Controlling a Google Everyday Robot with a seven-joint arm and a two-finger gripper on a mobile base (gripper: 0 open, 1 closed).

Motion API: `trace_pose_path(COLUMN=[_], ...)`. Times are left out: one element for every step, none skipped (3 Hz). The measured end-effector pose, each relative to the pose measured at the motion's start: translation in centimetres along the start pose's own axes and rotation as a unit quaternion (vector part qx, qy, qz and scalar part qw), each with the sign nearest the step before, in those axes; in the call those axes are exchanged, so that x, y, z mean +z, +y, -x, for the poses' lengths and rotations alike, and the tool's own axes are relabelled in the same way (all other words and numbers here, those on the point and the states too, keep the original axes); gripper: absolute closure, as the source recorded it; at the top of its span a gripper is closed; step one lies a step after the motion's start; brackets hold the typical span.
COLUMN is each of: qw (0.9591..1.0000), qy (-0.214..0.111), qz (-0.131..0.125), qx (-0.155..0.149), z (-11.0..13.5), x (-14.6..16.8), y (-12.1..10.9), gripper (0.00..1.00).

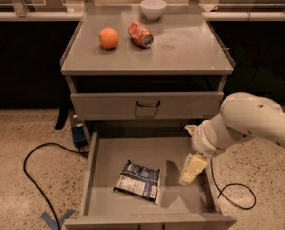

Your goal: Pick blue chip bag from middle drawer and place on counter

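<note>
The blue chip bag point(137, 181) lies flat on the floor of the open middle drawer point(108, 153), label side up, left of centre. My gripper point(192, 170) hangs from the white arm point(247, 121) over the drawer's right side, to the right of the bag and apart from it. It holds nothing that I can see. The counter point(185, 42) is the grey cabinet top above.
On the counter stand an orange point(109, 38), a crushed orange-red can point(140, 34) and a white bowl point(153, 8). A closed drawer front with a dark handle point(148, 104) sits above the open drawer. Black cables point(34, 176) lie on the speckled floor at left and right.
</note>
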State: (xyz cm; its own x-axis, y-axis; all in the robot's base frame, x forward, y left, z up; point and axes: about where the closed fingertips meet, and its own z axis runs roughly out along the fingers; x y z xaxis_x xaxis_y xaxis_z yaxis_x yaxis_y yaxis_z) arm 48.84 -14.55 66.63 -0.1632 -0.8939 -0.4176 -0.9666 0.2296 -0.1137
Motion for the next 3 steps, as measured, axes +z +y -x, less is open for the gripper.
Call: trace_pose_path(qw=[0.9991,0.9973,0.9973], qy=[-0.033,-0.044,-0.044], qz=[0.010,0.044,0.044], qx=[0.024,0.040,0.040], z=[-1.2,-1.9,-1.9], x=[4.9,8.8,8.8], y=[-0.1,0.7,0.7], gripper=[0.00,0.00,0.00])
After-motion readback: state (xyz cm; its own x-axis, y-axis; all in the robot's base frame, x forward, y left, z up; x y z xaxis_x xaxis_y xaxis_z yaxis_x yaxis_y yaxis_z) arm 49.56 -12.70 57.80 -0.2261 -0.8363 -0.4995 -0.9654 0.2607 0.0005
